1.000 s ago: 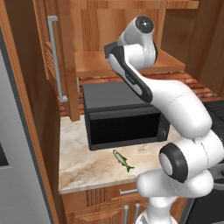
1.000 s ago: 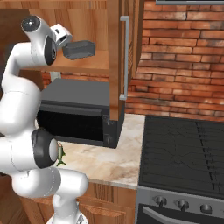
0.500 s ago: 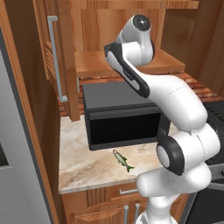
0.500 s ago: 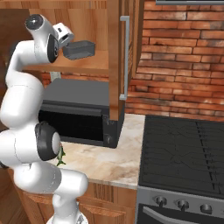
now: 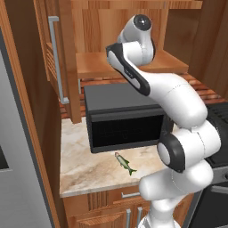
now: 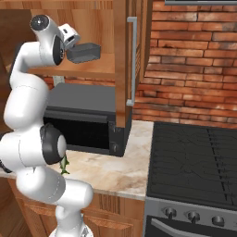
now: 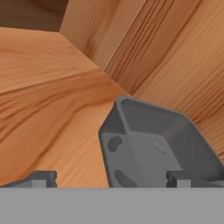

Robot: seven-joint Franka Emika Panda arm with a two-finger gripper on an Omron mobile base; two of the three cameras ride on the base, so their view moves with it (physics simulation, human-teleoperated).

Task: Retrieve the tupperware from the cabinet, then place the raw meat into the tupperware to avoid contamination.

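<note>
Hand view: dark grey see-through tupperware [image 7: 157,148] (tapered, round-cornered).

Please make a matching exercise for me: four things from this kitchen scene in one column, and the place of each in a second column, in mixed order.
1. tupperware
2. raw meat
3. microwave
4. stove

A. on the counter, in front of the microwave
B. on the cabinet shelf
C. right of the counter, below the brick wall
D. on the counter, under the cabinet

Pairs: 1-B, 2-A, 3-D, 4-C
</note>
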